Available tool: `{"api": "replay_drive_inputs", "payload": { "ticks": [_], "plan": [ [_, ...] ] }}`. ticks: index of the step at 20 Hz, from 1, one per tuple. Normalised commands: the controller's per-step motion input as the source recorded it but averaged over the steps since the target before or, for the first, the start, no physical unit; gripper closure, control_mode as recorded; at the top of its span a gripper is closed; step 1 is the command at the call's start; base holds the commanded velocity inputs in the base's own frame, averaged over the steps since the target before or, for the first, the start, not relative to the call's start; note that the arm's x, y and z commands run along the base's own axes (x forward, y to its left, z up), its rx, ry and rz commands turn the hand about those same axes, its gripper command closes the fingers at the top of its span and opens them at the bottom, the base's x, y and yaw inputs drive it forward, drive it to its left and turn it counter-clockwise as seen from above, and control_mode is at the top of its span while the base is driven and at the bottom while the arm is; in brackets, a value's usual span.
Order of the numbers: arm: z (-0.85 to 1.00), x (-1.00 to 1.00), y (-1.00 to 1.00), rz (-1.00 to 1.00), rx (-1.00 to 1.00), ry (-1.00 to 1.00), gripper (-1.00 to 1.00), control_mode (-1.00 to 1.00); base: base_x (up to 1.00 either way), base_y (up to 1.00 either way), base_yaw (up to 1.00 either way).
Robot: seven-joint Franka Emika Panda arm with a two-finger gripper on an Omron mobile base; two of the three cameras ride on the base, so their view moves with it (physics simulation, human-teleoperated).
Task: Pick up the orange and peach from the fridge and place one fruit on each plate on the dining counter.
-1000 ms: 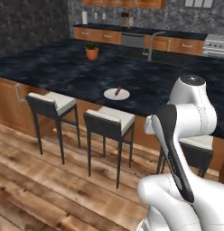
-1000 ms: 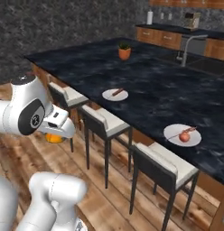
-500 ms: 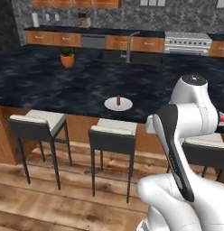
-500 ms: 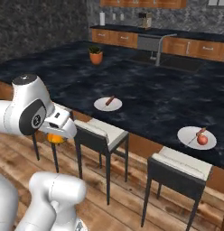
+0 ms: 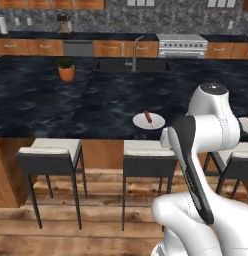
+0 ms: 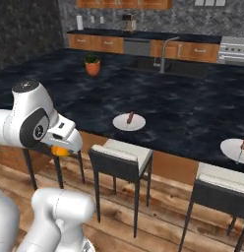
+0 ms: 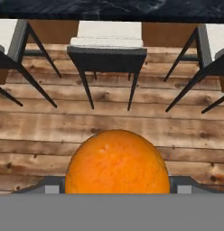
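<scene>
We have the orange (image 7: 117,162) clamped in the jaws, closed on its sides, carried high over the wood floor (image 7: 109,122), above desk height; in the right base view it peeks out under the hand (image 6: 60,150).

Left to right ahead of the jaws: a stool (image 6: 121,158) directly in front and below the desk (image 6: 143,93) edge, the near plate (image 6: 129,121) beyond it and higher, with a thin dark red-brown item already on it, then further right a second plate (image 6: 235,147) with something reddish at the frame edge, probably the peach, too cropped to be sure.

Risks as we judge them: lowering too early on the way forward could knock the hand or fruit on the desk lip or the stool seat, since the jaws sit higher than both. The orange is round, so it may roll off the flat plate on release, or bump the item there. Dropping it on the wrong plate would double up the fruit.

Open room: plenty of bare black top beyond and left of the near plate, up to the potted plant (image 6: 92,65); the sink (image 6: 166,66) lies far behind.
</scene>
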Motion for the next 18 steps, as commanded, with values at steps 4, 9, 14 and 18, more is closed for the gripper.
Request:
{"api": "replay_drive_inputs", "payload": {
  "ticks": [4, 9, 14, 18],
  "plan": [
    [0.00, 0.00, 0.00, 0.00, 0.00, 0.00, 1.00, 1.00, 0.61, 0.19, -0.53],
    [0.00, 0.00, 0.00, 0.00, 0.00, 0.00, 1.00, 1.00, 0.63, 0.02, -0.44],
    [0.00, 0.00, 0.00, 0.00, 0.00, 0.00, 1.00, 1.00, 0.71, 0.25, -0.18],
    [0.00, 0.00, 0.00, 0.00, 0.00, 0.00, 1.00, 1.00, 0.40, 0.44, -0.02]
  ]
}}
